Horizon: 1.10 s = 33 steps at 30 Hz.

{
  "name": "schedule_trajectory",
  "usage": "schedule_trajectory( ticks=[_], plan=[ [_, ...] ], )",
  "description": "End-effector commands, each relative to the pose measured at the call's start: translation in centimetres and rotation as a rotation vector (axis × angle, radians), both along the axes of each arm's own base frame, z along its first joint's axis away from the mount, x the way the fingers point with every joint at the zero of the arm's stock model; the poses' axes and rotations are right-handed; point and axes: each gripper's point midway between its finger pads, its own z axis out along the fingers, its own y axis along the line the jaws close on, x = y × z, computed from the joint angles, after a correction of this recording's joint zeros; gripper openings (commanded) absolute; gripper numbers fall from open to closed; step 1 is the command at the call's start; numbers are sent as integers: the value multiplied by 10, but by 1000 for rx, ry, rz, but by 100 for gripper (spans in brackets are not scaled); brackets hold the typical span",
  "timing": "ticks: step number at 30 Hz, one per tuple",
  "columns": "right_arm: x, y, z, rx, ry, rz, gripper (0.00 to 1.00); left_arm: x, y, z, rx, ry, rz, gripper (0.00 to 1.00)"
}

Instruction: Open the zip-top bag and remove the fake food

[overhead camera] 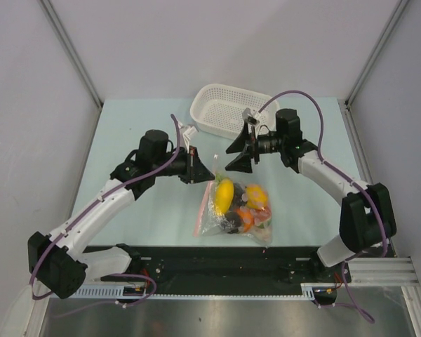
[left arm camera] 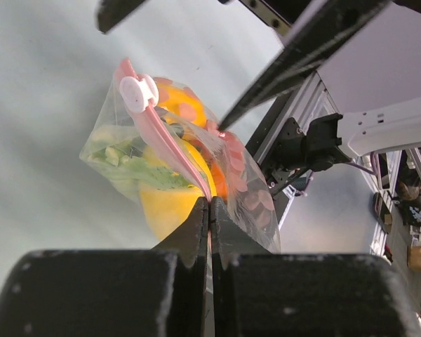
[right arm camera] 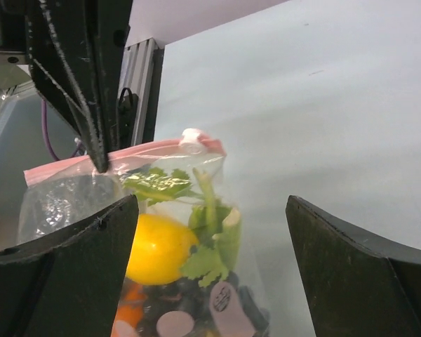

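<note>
My left jaws are clenched on the zip-top bag [overhead camera: 231, 214], pinching its pink zip strip [left arm camera: 172, 147]. My right jaws stand released and wide, grasping nothing.

From above, the bag lies at the middle of the bench [overhead camera: 140, 133], close to its near edge and just short of the black rail [overhead camera: 217, 261]. The strip runs along the bag's left side, and both jaws are over its far end. This view shows the fake food [overhead camera: 247, 210] as a packed heap: a lemon [overhead camera: 224, 194], an orange [overhead camera: 257, 196], and dark and red pieces nearer the rail. It alone shows the white basket [overhead camera: 205, 105] at the far edge, well apart from the bag.

My left wrist camera gives what the top view cannot. The left fingertips [left arm camera: 195, 223] meet on the strip, and the white slider [left arm camera: 137, 93] sits at the strip's other end, away from my grip. The right fingers [left arm camera: 288, 70] cross that picture as dark bars above the bag.

My right wrist camera shows the bag side-on between its spread fingers, strip uppermost. Whether the plastic brushes them I cannot tell. A green stalk [right arm camera: 210, 203] with leaves stands beside the lemon, and this shows only faintly from above.

The bench is pale blue-green and matte. White panels [overhead camera: 196, 42] set in aluminium posts [overhead camera: 70, 49] close the left, far and right sides.
</note>
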Motion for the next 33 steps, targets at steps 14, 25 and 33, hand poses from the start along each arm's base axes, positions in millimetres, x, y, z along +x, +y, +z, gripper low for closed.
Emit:
schedule_trajectory(
  ticks=[14,25,33],
  plan=[
    [-16,50,21,180,-49,295,59,-3,-2,30,-20,-84,-33,0],
    [-34,28,50,294,-78,215,0,0,10,25,22,-95,46,0],
    [-32,25,42,95,-73,33,0,28,25,16,119,-105,203,64]
  ],
)
